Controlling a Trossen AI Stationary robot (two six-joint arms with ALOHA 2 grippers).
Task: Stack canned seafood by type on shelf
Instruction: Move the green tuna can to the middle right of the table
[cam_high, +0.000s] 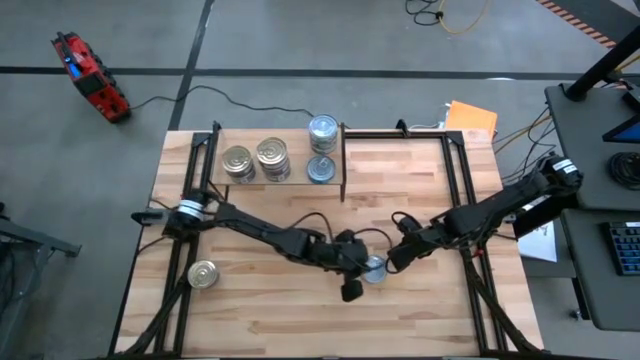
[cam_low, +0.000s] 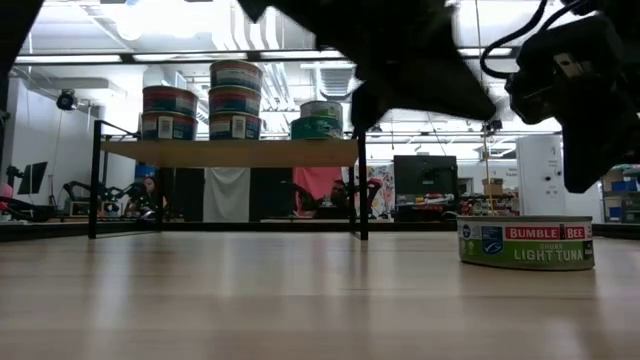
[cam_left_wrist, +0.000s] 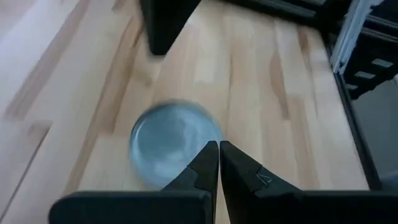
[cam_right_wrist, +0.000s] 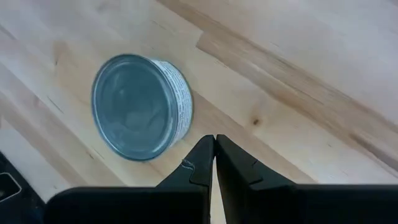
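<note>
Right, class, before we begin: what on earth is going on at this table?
A two-armed robot is sorting tins onto a shelf. Gold-lidded stacks and silver-lidded stacks already stand on it. Both arms meet at mid-table over a silver-lidded tuna tin. The left gripper and right gripper are both shut and empty, beside the tin, not holding it. One gold-lidded tin waits alone on the tabletop near the left arm's base.

A grey concrete floor (cam_high: 300, 40) surrounds the butcher-block worktop (cam_high: 400, 310). A red device (cam_high: 90, 78) lies on it with a black cable (cam_high: 230, 97) trailing off. Ceiling strip lights (cam_low: 200, 57) glow over a dark monitor (cam_low: 424, 180).
</note>
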